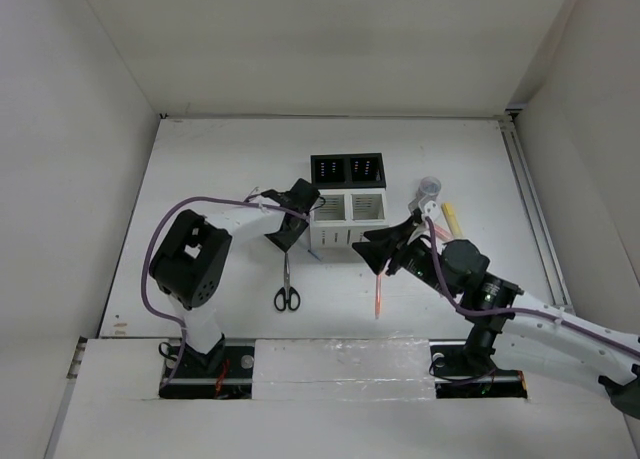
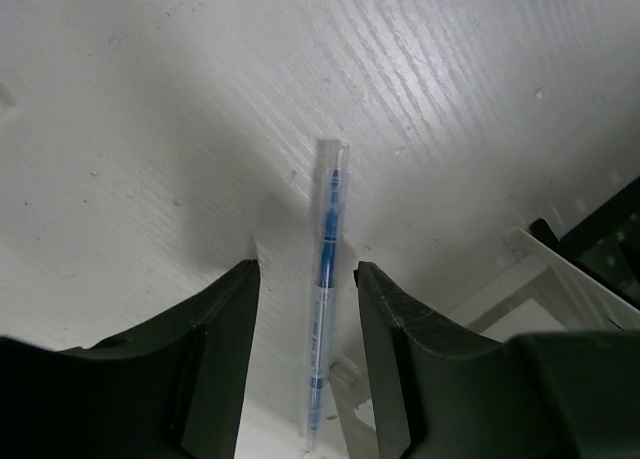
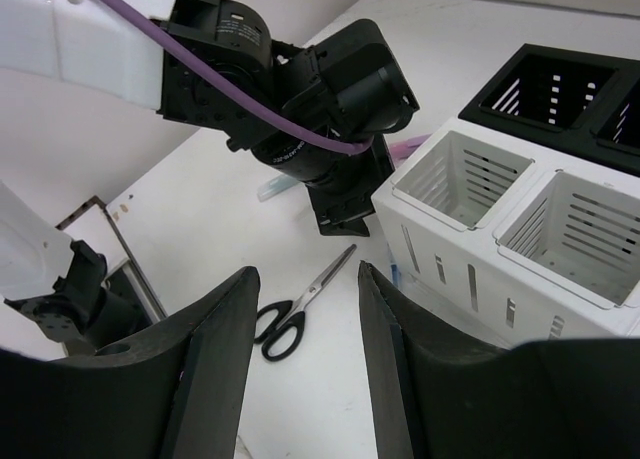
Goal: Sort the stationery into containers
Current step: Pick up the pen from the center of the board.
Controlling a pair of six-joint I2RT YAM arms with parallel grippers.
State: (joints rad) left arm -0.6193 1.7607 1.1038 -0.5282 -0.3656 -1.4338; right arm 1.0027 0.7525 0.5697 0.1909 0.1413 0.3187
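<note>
Two risks stand out. Left fingers (image 2: 245,291) straddle the blue pen (image 2: 328,219), spread apart and not touching it. The pen lies flat on the desk (image 2: 150,129) just beside the white box (image 3: 440,264), nearer one finger than the other. A squeeze from here could roll or skew the thin barrel so that it slips out. It could also pinch the pen off-centre, so that it tilts on lifting and catches a compartment rim. The fingertips might scrape the desk as well. Right fingers (image 3: 240,301) hang spread and empty near the same box. Both arms crowd it, so a clash looks possible.
</note>
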